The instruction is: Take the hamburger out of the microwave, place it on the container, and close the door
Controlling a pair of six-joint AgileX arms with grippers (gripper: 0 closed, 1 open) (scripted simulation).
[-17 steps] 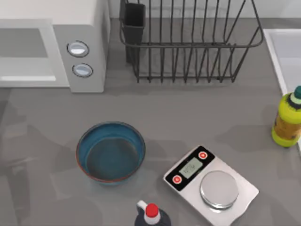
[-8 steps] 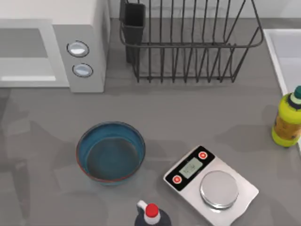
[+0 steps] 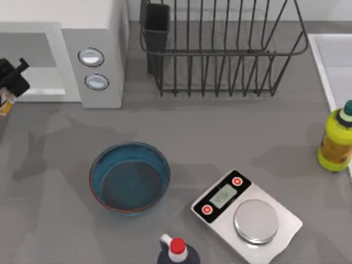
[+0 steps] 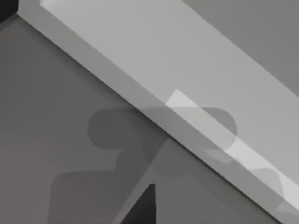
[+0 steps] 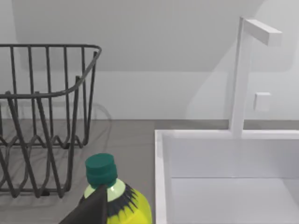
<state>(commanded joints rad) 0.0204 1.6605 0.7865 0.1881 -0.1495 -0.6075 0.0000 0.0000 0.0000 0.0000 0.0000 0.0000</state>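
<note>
The left gripper (image 3: 12, 77) had come in at the table's left edge, in front of the microwave (image 3: 82, 55) and its door (image 3: 30, 60); whether its fingers were spread or pressed together cannot be told. The microwave stood at the table's far left corner, and the container (image 3: 130, 177) sat empty toward the near edge, left of the silver scale (image 3: 246, 214). The hamburger could not be made out.
</note>
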